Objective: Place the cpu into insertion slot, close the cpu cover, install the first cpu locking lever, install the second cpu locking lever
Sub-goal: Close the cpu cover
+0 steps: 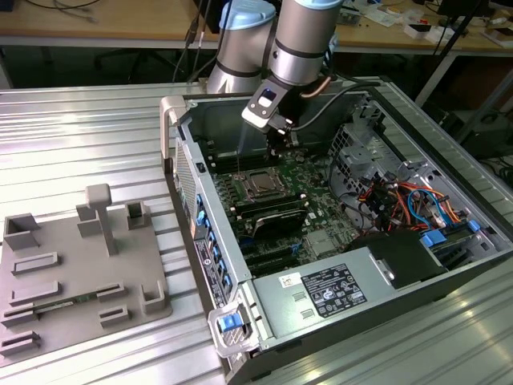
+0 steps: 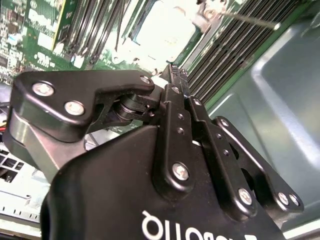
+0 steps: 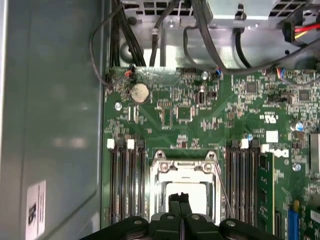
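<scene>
In the exterior view my gripper (image 1: 276, 151) hangs inside the open computer case, just above the insertion slot (image 1: 260, 185). In the first wrist view the cpu (image 3: 199, 192) lies in the slot as a bright square. The silver cpu cover (image 3: 182, 169) lies flat around it. My gripper (image 3: 178, 198) is shut, holds nothing, and its tips hover over the cpu's edge. A thin locking lever (image 3: 223, 189) runs along one side of the slot. In the second wrist view the shut gripper (image 2: 175, 71) points at the bright socket, and a thin lever rod (image 2: 250, 20) sticks out beside it.
Black memory slots (image 3: 125, 185) flank the socket on both sides. Cables (image 1: 401, 200) and a power supply (image 1: 337, 289) fill the case on the exterior view's right. A grey fixture plate (image 1: 80, 273) lies on the ribbed metal table on the exterior view's left. The case wall (image 3: 55, 125) stands close by.
</scene>
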`<action>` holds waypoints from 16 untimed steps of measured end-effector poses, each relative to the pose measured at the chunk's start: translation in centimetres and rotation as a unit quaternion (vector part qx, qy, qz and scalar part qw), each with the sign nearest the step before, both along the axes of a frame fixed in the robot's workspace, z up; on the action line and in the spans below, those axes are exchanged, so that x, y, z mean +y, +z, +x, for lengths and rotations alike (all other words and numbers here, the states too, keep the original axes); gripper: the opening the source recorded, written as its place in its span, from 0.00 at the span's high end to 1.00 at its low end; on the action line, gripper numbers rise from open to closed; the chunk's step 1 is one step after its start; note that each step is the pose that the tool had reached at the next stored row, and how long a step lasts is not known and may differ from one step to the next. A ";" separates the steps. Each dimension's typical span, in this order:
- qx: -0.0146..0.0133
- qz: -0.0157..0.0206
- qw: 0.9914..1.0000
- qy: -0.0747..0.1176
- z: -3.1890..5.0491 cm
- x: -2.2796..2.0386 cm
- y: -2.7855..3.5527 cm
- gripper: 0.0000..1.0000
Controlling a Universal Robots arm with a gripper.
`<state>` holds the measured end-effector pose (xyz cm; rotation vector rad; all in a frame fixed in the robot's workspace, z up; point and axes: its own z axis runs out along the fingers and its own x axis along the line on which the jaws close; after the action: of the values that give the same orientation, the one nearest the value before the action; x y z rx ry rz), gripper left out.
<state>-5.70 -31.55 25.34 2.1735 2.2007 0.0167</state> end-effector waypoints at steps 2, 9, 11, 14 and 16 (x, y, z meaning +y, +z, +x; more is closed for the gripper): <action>0.000 0.000 1.000 0.000 -0.59 0.00 0.00 0.89; 0.000 0.000 1.000 0.000 -1.08 0.01 0.00 0.89; 0.000 0.000 1.000 0.000 -1.11 0.01 -0.01 0.89; 0.000 0.000 1.000 0.000 -1.13 0.01 0.00 0.89; 0.000 0.000 1.000 0.000 -1.15 0.01 0.00 0.89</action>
<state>-6.85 -31.55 25.34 2.1736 2.2006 0.0166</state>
